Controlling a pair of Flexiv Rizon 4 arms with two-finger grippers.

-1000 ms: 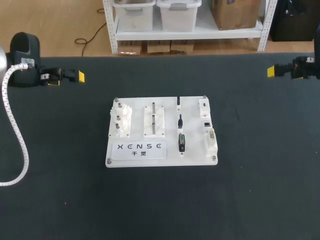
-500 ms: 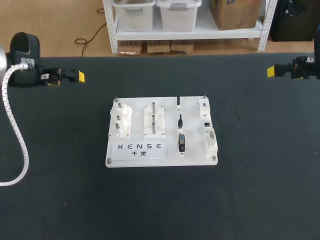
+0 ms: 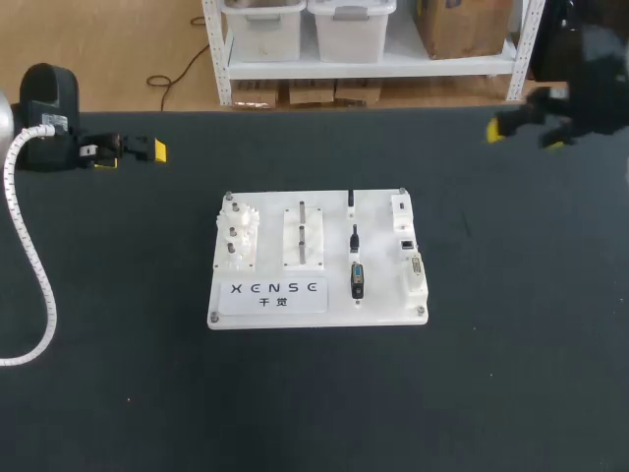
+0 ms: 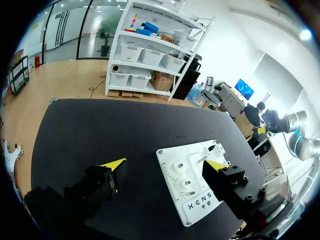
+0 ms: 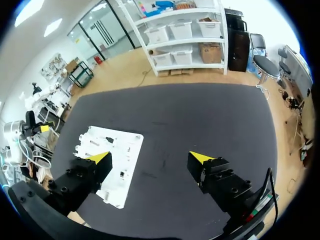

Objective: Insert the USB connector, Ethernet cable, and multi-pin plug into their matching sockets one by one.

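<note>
A white board (image 3: 265, 310) lies mid-table. Its middle column holds the USB connector (image 3: 351, 202), the Ethernet cable plug (image 3: 355, 237) and the black multi-pin plug (image 3: 357, 280), lying in a row. The matching sockets (image 3: 406, 243) sit along the board's right edge. My left gripper (image 3: 131, 157) hovers open at the far left, well away from the board. My right gripper (image 3: 523, 136) is open above the far right of the table. In the left wrist view the board (image 4: 186, 197) shows ahead of the open gripper (image 4: 165, 164). The right wrist view has the board (image 5: 126, 150) beside the open gripper (image 5: 150, 158).
On the board's left part stand white gears (image 3: 239, 236) and a block with two pegs (image 3: 303, 236). A white ribbed hose (image 3: 34, 275) from my left arm curves over the table's left edge. Dark table cloth surrounds the board on all sides.
My right gripper has swung left and slightly away from the table's right edge, toward the board's side. The left arm and the board have not moved.
</note>
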